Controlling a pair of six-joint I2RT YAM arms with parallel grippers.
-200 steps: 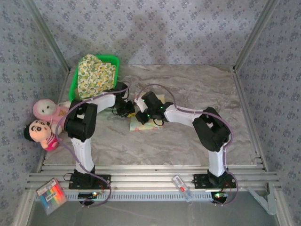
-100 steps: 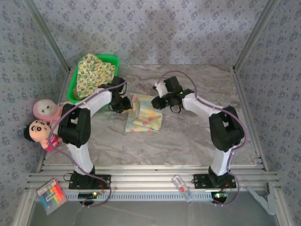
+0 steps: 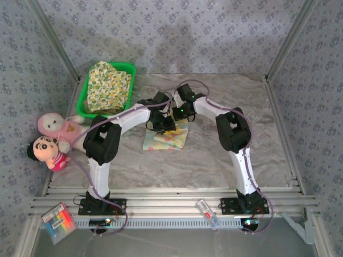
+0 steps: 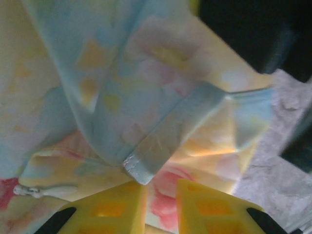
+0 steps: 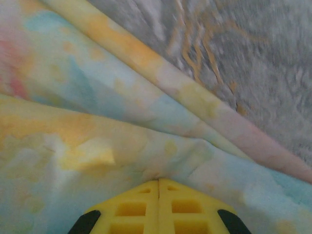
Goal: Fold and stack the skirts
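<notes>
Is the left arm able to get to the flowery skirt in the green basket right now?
Probably yes. The yellow-green floral skirt lies uncovered on top of the green basket, on the left arm's side, with nothing between. But the left gripper is busy at the pastel skirt.

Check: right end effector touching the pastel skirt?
Touching. In the right wrist view the right end effector has its yellow fingers shut together, tips buried in a pinched fold of the pastel skirt.

Both arms are crowding over the pastel skirt (image 3: 167, 138) mid-surface (image 3: 225, 160); the green basket (image 3: 86, 99) and plush dolls (image 3: 51, 140) are blocking the left side, while the right half is lying open.
</notes>
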